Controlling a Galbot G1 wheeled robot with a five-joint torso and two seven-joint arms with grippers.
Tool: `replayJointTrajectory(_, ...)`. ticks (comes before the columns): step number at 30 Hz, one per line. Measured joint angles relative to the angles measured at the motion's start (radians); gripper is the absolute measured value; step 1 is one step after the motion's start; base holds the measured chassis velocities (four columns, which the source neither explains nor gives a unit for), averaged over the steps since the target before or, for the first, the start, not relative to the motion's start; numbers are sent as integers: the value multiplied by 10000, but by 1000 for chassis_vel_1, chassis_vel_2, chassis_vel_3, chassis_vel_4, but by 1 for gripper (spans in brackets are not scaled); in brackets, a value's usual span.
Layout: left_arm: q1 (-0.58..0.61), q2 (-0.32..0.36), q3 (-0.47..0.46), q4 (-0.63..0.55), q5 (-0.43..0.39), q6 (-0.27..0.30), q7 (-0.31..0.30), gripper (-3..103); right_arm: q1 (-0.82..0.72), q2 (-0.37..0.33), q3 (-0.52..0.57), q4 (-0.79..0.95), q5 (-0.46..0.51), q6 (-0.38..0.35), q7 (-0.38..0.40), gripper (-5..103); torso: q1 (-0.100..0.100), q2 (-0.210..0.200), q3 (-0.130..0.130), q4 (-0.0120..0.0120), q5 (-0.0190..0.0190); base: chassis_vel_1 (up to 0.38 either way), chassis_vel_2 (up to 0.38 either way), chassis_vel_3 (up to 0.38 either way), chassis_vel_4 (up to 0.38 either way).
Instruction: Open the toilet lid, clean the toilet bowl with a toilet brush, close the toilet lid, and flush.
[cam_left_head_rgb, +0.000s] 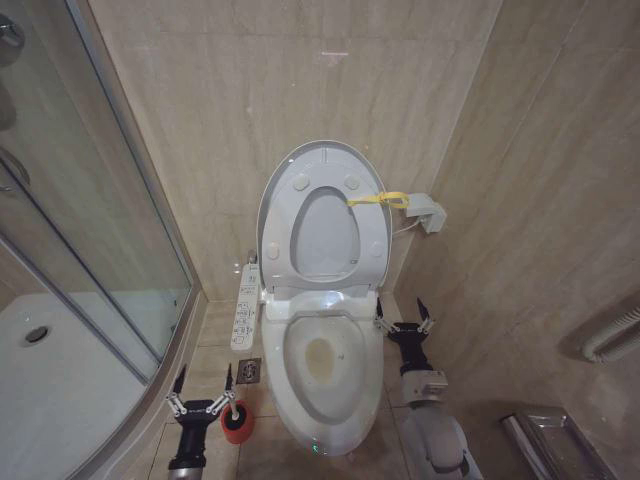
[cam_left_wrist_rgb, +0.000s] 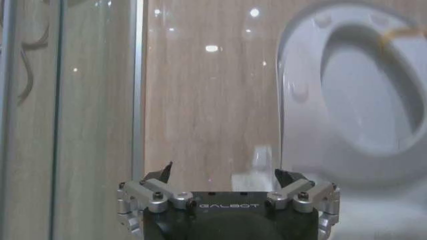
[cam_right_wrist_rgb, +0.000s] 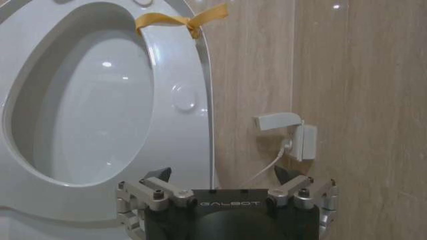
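Two tools are up, both spread wide and both empty. The left tool (cam_left_head_rgb: 203, 386) hangs on the left of the toilet, well above the floor, fingers splayed apart with nothing between them; its own wrist camera shows the same open tool (cam_left_wrist_rgb: 223, 176) facing the tiled wall. The right tool (cam_left_head_rgb: 404, 315) sits on the right of the toilet, beside the rim, fingers equally wide and touching nothing; in its wrist camera the open tool (cam_right_wrist_rgb: 223, 175) points at the raised lid and wall. One toilet lid (cam_left_head_rgb: 325, 160) stands upright against the far wall, and one ring-shaped seat (cam_left_head_rgb: 283, 222) is up against it, with one yellow strap (cam_left_head_rgb: 380, 198) tied at the right edge of the raised pair, its knot clear in the right wrist camera too (cam_right_wrist_rgb: 187, 21). One toilet bowl (cam_left_head_rgb: 325, 365) lies open below, a yellowish patch at its bottom. One toilet brush (cam_left_head_rgb: 236, 418) stands in its red holder on the floor, near the left side of the bowl and lower than the left tool. One button panel (cam_left_head_rgb: 245, 308) runs along the bowl's left side, one floor drain (cam_left_head_rgb: 249, 371) lies near it, and one wall socket (cam_left_head_rgb: 428, 212) sits to the right of the lid. The glass shower enclosure (cam_left_head_rgb: 90, 230) fills the left.
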Motion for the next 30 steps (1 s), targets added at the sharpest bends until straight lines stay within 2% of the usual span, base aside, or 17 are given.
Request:
replayJointTrajectory(1, 141, 31, -62, -446, -111, 262, 57, 100, 0, 0, 0, 0, 0, 0, 1, 100, 0, 0, 0, -2, 0, 0, 0, 0, 0)
replayJointTrajectory(2, 141, 31, -62, -446, -111, 262, 57, 100, 0, 0, 0, 0, 0, 0, 1, 100, 0, 0, 0, -2, 0, 0, 0, 0, 0)
replayJointTrajectory(5, 628, 48, -781, -1907, -256, 1404, 968, 100, 0, 0, 0, 0, 0, 0, 1, 100, 0, 0, 1, 0, 0, 0, 0, 0, 0)
replayJointTrajectory(6, 628, 48, -781, -1907, -256, 1404, 968, 100, 0, 0, 0, 0, 0, 0, 1, 100, 0, 0, 1, 0, 0, 0, 0, 0, 0)
replayJointTrajectory(9, 901, -25, -1147, -2834, -492, 2575, 1150, 100, 0, 0, -1, 0, 0, 0, 0, 100, 0, 0, 0, 0, 0, 0, 0, 0, 0)
replayJointTrajectory(10, 918, -73, -1274, -3010, -570, 2784, 1220, 100, 0, 0, 0, 0, 0, 0, 1, 100, 0, 0, 0, 0, 0, 0, 0, 0, 0)
replayJointTrajectory(16, 862, -176, -1581, -3357, -1249, 3278, 1122, 100, 0, 0, 0, 0, 0, 0, 0, 100, 1, 0, 1, -1, -2, 0, 0, 0, 0)
replayJointTrajectory(23, 890, -150, -1965, -3772, -1512, 3688, 1050, 100, 0, 0, 0, 0, 0, 0, 0, 100, 1, 0, 1, -1, 0, 0, 0, 0, 0)
replayJointTrajectory(30, 687, -59, -2153, -3501, -1613, 3902, 895, 100, 0, 0, 0, 0, 0, 0, 0, 100, 1, 0, 1, -1, -1, 0, 0, 0, 0)
